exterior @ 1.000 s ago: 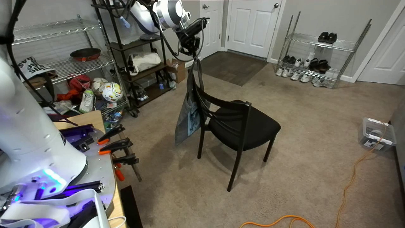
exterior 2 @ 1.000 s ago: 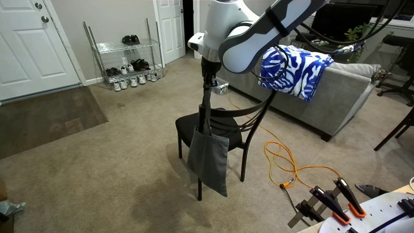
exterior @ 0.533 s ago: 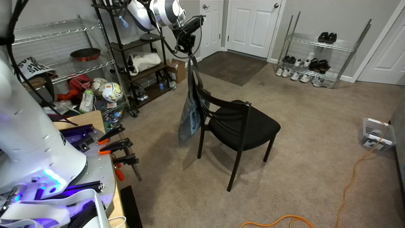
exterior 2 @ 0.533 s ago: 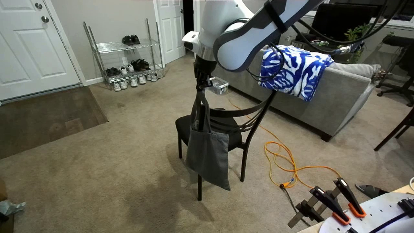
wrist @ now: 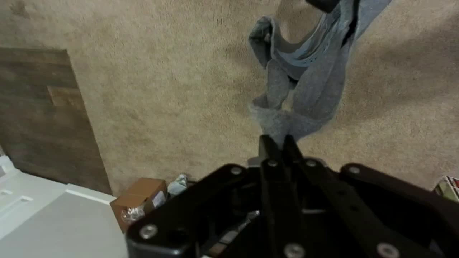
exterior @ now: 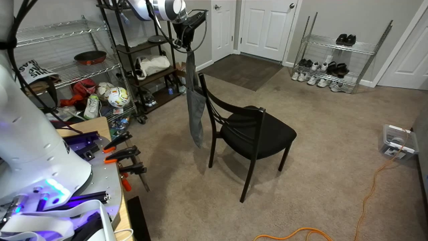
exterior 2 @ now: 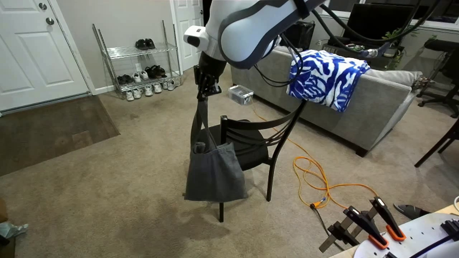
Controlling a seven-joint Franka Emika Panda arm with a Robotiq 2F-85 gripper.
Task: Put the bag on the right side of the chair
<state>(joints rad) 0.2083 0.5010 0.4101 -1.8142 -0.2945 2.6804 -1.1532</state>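
Grey cloth bag (exterior 2: 215,175) hangs beside the chair (exterior: 262,132), straps (wrist: 279,123) pinched in your end effector (wrist: 277,140); carry it high, clear of the backrest (exterior: 234,107), settling swing before lowering.
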